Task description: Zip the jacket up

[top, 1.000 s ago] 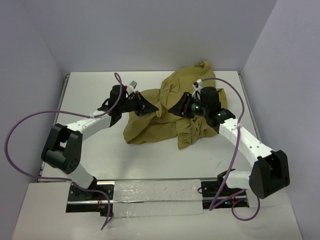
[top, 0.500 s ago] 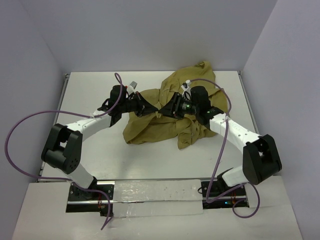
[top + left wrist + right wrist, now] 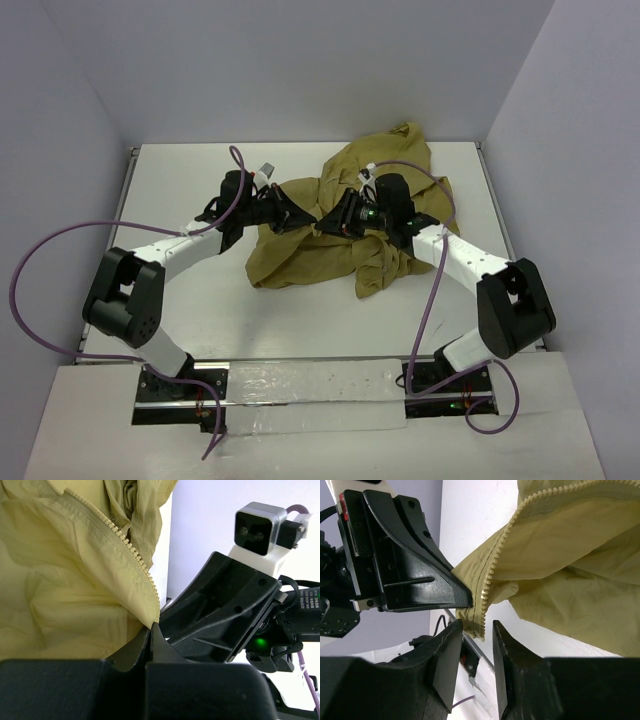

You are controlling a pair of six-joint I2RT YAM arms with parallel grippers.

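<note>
left tool clamped on the jacket at its zipper edge; right tool jaws apart around that edge, contact hard to see; tabletop shows left and near.

The jacket is thin, soft, matt, creased cloth

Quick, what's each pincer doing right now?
Left pincer: closed, pinching the jacket at its zipper edge.
Right pincer: open, straddling the zipper edge.
</note>
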